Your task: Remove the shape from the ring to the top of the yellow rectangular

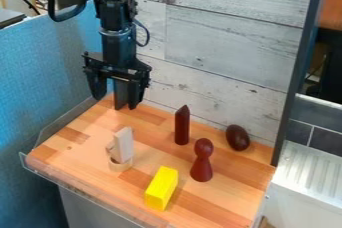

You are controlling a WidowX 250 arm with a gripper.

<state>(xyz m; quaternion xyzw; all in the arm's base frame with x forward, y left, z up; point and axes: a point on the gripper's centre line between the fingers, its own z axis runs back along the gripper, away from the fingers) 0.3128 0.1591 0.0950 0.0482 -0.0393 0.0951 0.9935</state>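
Yellow rectangular block (161,188) is lying on the worktop (87,158), with the pale shape (123,144) standing slightly tilted in the wooden ring (121,165) near it. Above the worktop's far left part, the end effector (113,101) is hanging with its fingers spread, well apart from the shape.

Bright, diffuse light across the wooden counter (80,154), soft shadows, yellow block (162,182) brighter on top

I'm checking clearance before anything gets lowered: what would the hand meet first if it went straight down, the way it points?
Probably the board, towards its back left. The pale shape stands lower in the picture; the height of the hand is unclear, so I can't rule it out.
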